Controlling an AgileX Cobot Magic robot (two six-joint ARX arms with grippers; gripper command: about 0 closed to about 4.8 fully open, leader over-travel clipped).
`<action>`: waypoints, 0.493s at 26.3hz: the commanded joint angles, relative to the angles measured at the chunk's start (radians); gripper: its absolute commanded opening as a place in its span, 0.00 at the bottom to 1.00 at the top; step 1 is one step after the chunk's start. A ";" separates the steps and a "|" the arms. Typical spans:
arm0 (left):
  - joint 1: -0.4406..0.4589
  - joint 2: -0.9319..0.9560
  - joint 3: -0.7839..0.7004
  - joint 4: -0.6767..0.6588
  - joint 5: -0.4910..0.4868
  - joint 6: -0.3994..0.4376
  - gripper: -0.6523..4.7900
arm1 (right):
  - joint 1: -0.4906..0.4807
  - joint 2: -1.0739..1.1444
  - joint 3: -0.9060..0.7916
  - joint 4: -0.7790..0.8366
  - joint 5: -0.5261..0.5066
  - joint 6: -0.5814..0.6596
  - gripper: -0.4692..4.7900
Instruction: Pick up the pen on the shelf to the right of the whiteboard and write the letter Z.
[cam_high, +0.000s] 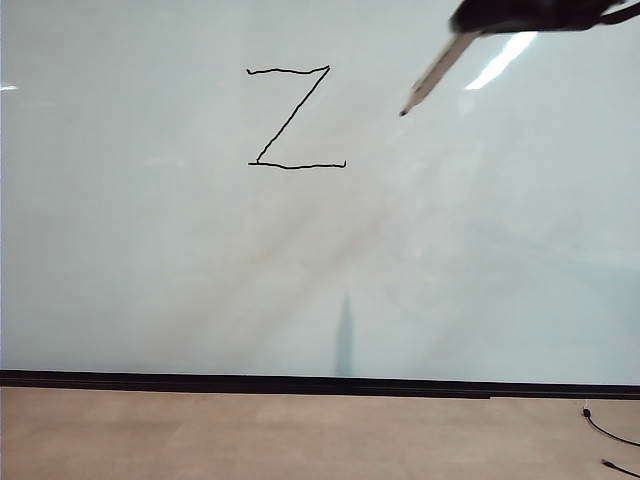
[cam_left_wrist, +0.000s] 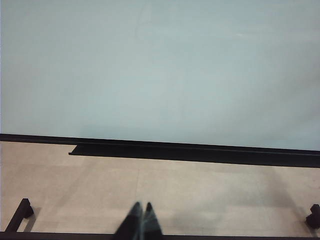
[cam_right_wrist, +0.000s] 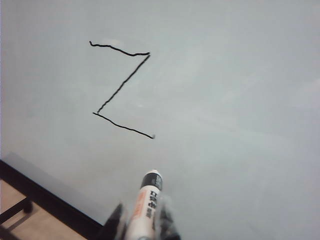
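Right of the letter Z (cam_high: 296, 117) on the whiteboard (cam_high: 150, 280), right gripper (cam_right_wrist: 141, 224) pinches the pen (cam_right_wrist: 145, 205), tip off the board. Pen looks light, stiff, slick: grip mid-barrel. Left gripper (cam_left_wrist: 141, 220) pressed together low, below the board.

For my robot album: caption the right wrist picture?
Right gripper holds the pen off the whiteboard, letter Z finished.

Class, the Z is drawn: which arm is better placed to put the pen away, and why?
The right. Its gripper is shut on the pen, lifted off the whiteboard beside the Z. The left gripper is shut, empty, low above the floor.
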 joint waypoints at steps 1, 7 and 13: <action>0.000 0.000 0.002 0.005 0.000 0.004 0.11 | -0.034 -0.105 -0.071 -0.045 0.016 -0.011 0.07; 0.000 0.000 0.002 0.005 0.000 0.004 0.11 | -0.037 -0.277 -0.223 -0.083 0.084 -0.044 0.07; 0.000 0.000 0.002 0.005 0.000 0.004 0.11 | -0.046 -0.413 -0.323 -0.097 0.094 -0.043 0.08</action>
